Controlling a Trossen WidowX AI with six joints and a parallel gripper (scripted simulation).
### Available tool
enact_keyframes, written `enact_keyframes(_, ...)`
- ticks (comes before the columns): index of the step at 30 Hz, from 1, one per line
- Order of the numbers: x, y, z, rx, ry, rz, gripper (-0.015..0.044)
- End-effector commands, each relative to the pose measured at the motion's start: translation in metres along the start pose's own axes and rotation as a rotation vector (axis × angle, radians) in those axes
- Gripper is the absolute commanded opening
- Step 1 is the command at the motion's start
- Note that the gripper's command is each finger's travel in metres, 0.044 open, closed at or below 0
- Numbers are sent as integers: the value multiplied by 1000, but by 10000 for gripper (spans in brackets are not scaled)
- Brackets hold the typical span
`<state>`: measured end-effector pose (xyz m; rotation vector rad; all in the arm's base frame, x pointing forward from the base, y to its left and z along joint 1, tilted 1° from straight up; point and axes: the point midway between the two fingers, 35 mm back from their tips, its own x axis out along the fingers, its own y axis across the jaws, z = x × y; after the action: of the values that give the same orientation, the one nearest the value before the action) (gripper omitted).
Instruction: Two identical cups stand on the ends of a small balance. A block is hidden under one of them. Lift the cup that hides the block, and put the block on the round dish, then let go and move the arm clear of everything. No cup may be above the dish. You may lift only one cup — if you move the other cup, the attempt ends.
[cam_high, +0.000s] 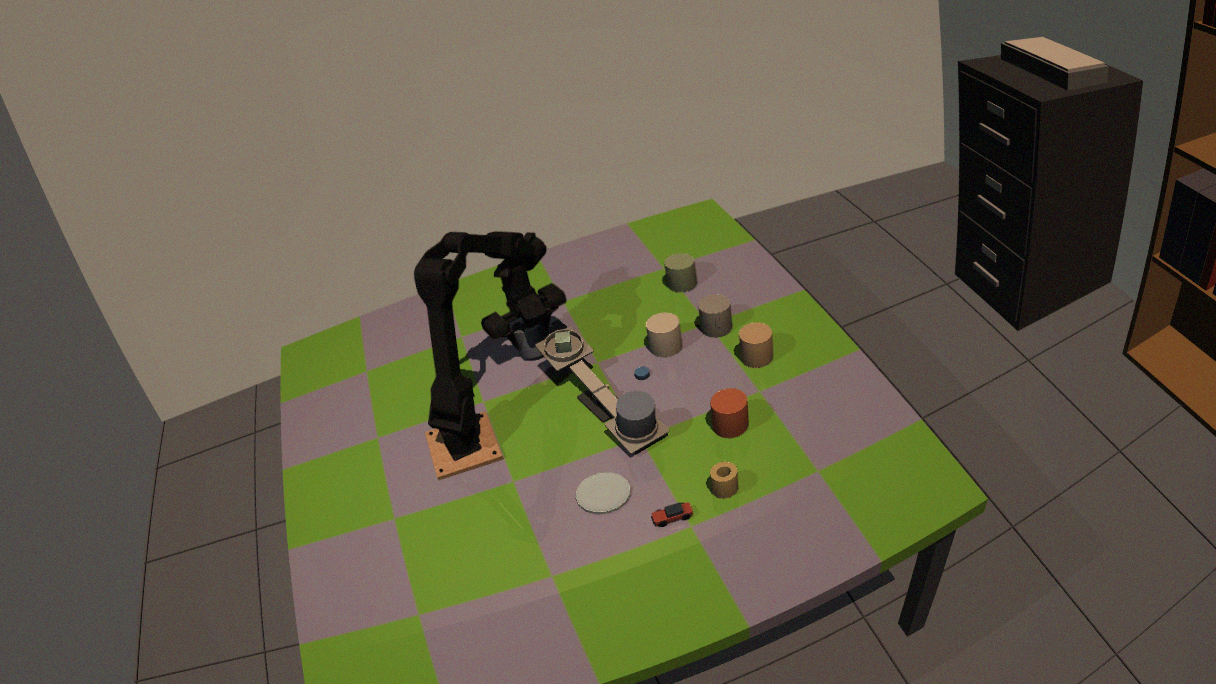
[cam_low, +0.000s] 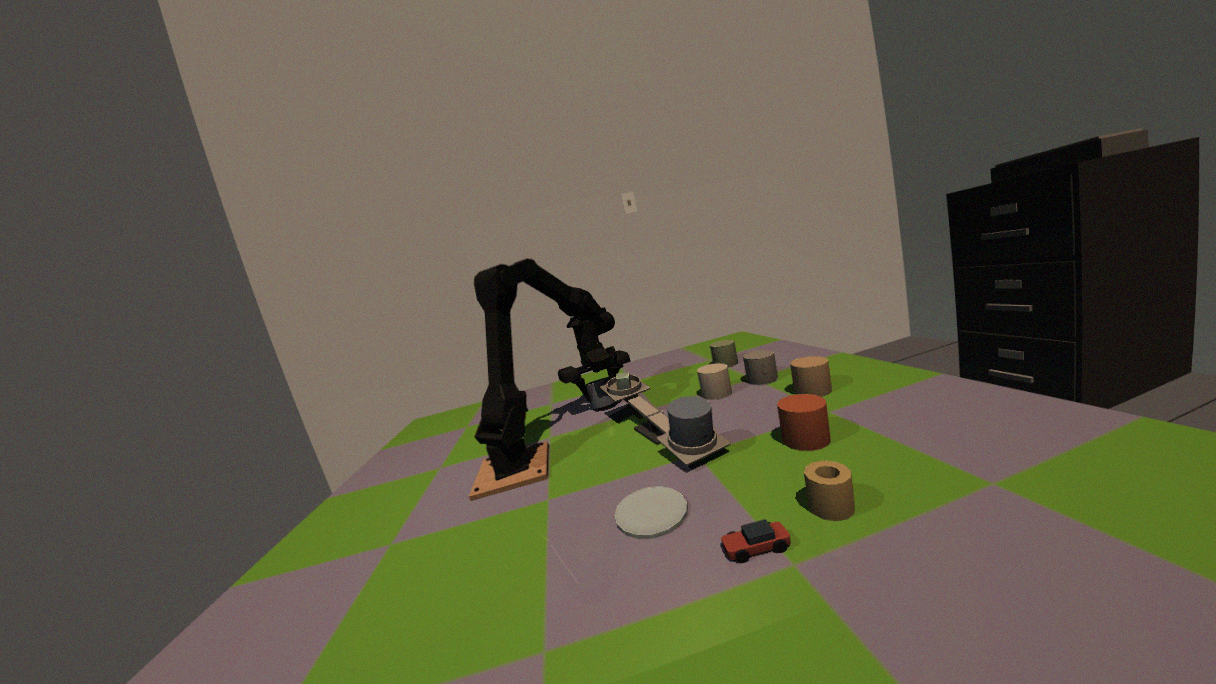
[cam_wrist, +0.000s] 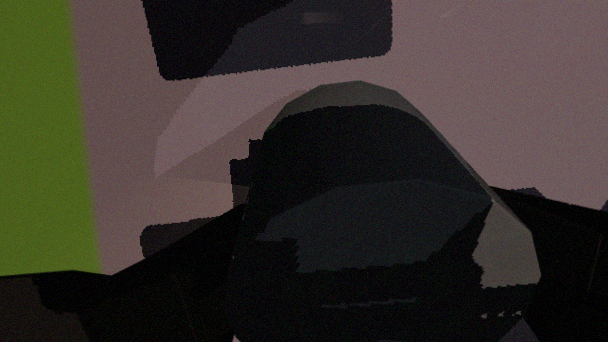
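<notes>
My gripper (cam_high: 528, 330) (cam_low: 600, 387) (cam_wrist: 352, 205) is shut on a dark grey cup (cam_high: 528, 344) (cam_low: 600, 395) (cam_wrist: 360, 150). It holds the cup low by the table top, just beyond the far end of the balance (cam_high: 594, 381) (cam_low: 649, 414); I cannot tell whether the cup touches the table. A pale green block (cam_high: 562, 342) (cam_low: 623, 381) lies uncovered in the ring on that far end. The other grey cup (cam_high: 636, 415) (cam_low: 690, 423) stands on the near end. The round white dish (cam_high: 602, 492) (cam_low: 651, 511) has nothing on it.
A red cylinder (cam_high: 729, 413) (cam_low: 803, 422), a tan hollow cylinder (cam_high: 723, 484) (cam_low: 829, 497) and a red toy car (cam_high: 671, 513) (cam_low: 755, 540) stand right of the dish. Several dull cylinders stand at the back right. A small blue piece (cam_high: 642, 372) lies beside the beam.
</notes>
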<state>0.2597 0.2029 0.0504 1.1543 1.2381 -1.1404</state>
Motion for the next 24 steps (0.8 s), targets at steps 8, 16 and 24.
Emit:
enact_keyframes(8, -1, 0, 0, 0, 1, 1, 263)
enact_keyframes(16, -20, 1, -1, 1, 1, 1, 440)
enact_keyframes(24, -53, 1, -1, 4, 1, -1, 440)
